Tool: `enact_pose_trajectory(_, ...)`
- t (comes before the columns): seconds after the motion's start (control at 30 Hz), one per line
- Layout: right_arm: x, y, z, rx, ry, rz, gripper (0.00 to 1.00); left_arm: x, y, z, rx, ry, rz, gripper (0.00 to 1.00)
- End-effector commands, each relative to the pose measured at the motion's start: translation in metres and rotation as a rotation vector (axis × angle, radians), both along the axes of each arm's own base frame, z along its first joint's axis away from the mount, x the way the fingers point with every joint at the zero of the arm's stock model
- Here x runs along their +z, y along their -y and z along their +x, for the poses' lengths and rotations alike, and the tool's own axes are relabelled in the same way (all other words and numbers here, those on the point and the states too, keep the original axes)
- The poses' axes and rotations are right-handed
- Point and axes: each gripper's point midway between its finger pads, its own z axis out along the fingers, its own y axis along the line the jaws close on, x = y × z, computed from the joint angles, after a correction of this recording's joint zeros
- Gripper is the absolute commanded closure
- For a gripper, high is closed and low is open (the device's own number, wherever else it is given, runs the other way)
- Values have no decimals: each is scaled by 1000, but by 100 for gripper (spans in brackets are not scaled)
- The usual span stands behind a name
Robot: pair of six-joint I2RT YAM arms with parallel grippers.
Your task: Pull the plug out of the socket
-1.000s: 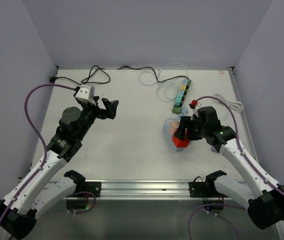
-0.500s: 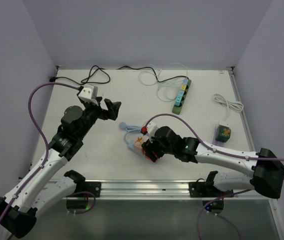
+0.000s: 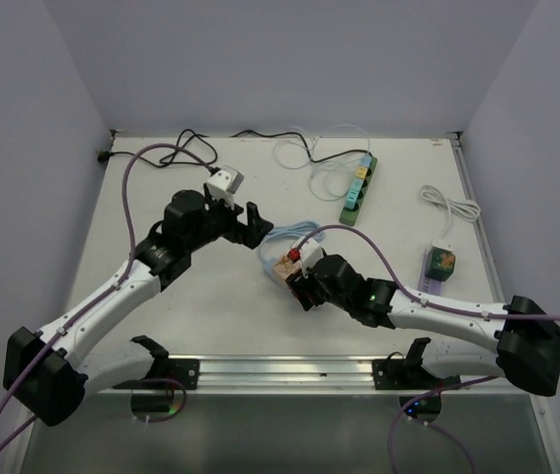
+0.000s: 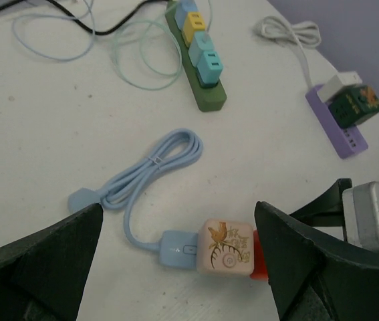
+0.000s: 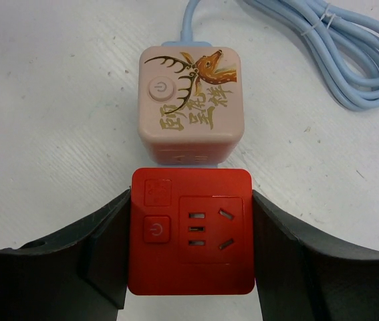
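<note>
A red socket cube (image 5: 192,231) lies on the white table with my right gripper (image 5: 191,249) shut on its two sides. A pink cube (image 5: 190,100) printed with a deer is joined to its far face. A light-blue power strip on a coiled light-blue cable (image 4: 156,170) sits under the pink cube. My left gripper (image 4: 178,234) hangs open above this strip and the pink cube, touching neither. In the top view the pink cube (image 3: 284,267) lies mid-table between the left gripper (image 3: 250,225) and the right gripper (image 3: 305,287).
A green power strip (image 3: 357,190) with coloured cubes lies at the back right, thin cables looped beside it. A purple strip with a green adapter (image 3: 440,263) and a white cord (image 3: 452,209) sit near the right edge. A black cable (image 3: 191,148) runs along the back left.
My right gripper has carried the red cube, with the pink cube attached, from the right side to mid-table. The left arm has swung right, over the cubes.
</note>
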Motion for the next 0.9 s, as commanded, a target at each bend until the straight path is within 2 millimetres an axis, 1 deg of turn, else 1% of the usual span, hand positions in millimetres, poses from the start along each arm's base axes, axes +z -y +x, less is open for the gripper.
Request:
enact_pose_trajectory(0.0, 78, -27, 22, -17, 146, 212, 74, -8, 24, -15, -137, -35, 61, 0)
enact_pose_trajectory(0.03, 83, -28, 22, -23, 144, 228, 74, -7, 31, -20, -161, -30, 69, 0)
enact_pose_trajectory(0.07, 90, -30, 24, -23, 149, 238, 74, -12, 33, -21, -170, -33, 82, 0)
enact_pose_trajectory(0.17, 101, -34, 24, -31, 142, 277, 75, -16, 39, -25, -197, -30, 99, 0)
enact_pose_trajectory(0.2, 110, -36, 25, -34, 148, 298, 75, -17, 42, -27, -209, -29, 102, 0)
enact_pose_trajectory(0.3, 125, -40, 25, -48, 142, 344, 78, -25, 50, -32, -245, -46, 117, 0)
enact_pose_trajectory(0.33, 128, -39, 26, -62, 138, 361, 80, -28, 53, -35, -257, -53, 121, 1)
enact_pose_trajectory(0.43, 140, -37, 25, -77, 137, 408, 82, -38, 57, -35, -260, -74, 152, 2)
enact_pose_trajectory(0.47, 147, -35, 23, -76, 143, 432, 82, -42, 57, -33, -255, -85, 164, 2)
enact_pose_trajectory(0.5, 148, -34, 21, -72, 141, 442, 83, -44, 56, -32, -245, -89, 170, 2)
enact_pose_trajectory(0.67, 164, -26, 16, -81, 159, 521, 85, -46, 59, -35, -261, -99, 168, 3)
enact_pose_trajectory(0.77, 165, -21, 18, -103, 168, 526, 87, -43, 66, -41, -301, -103, 139, 4)
enact_pose_trajectory(0.83, 167, -19, 19, -116, 179, 539, 89, -45, 71, -46, -335, -119, 122, 4)
enact_pose_trajectory(0.87, 164, -18, 20, -121, 179, 537, 90, -45, 73, -48, -346, -122, 112, 4)
